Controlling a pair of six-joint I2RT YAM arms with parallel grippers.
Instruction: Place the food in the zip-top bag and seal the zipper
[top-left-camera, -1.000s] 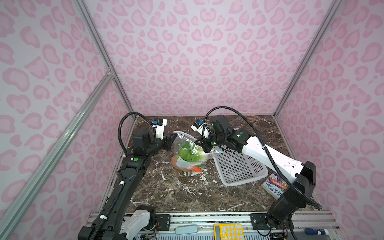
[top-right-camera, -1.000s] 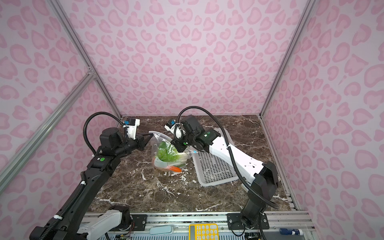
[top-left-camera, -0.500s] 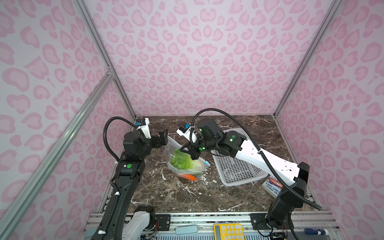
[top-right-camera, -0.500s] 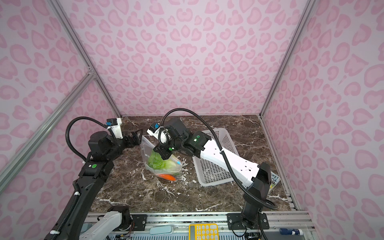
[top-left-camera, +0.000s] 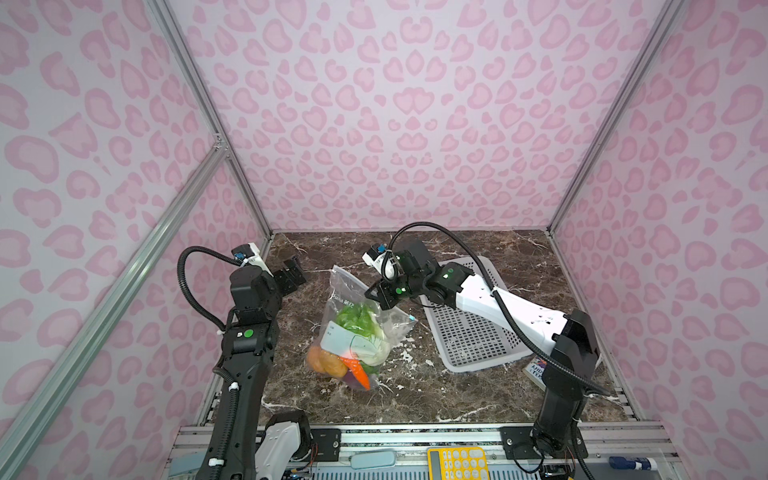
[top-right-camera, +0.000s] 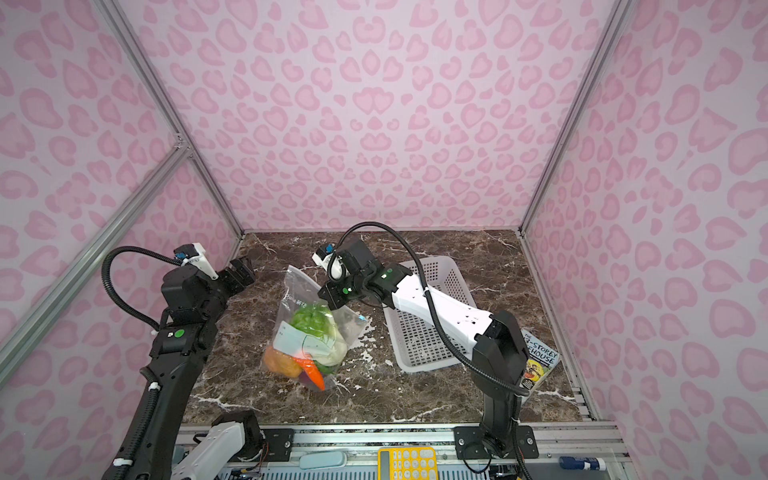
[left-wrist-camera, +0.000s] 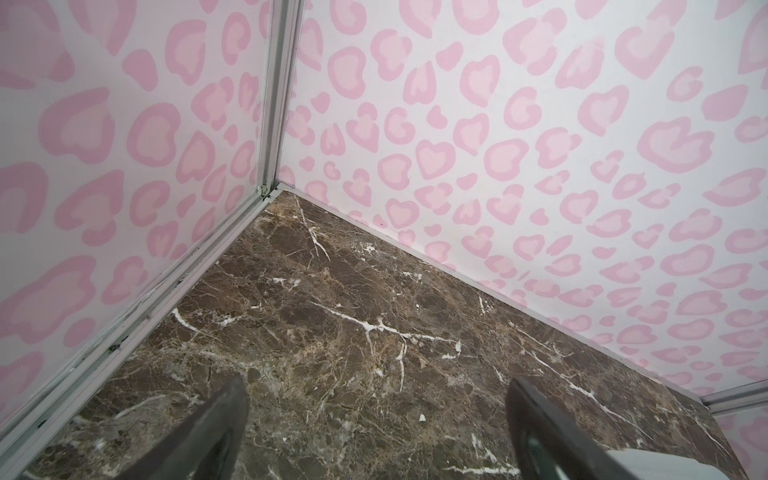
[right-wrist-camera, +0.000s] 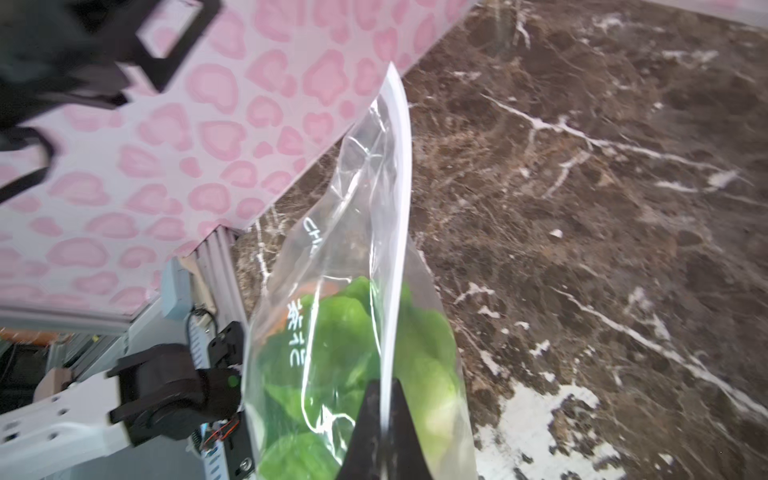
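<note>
A: Where is the zip-top bag (top-left-camera: 353, 332)?
B: Mid-table (top-left-camera: 436, 395), left of the white perforated basket (top-left-camera: 469, 328). It is clear and crinkly, its long axis running back to front, with the bulging food end nearest the front.
A: The zipper (right-wrist-camera: 399, 166)?
B: Uppermost, a thin white strip. The right claw (right-wrist-camera: 384, 399) is pinched tight on it.
A: Contents?
B: Leafy green cabbage (top-left-camera: 359, 322), with an orange carrot (top-left-camera: 359, 372) below.
A: Left claw (top-left-camera: 293, 272)?
B: Spread wide, well apart from the bag.
</note>
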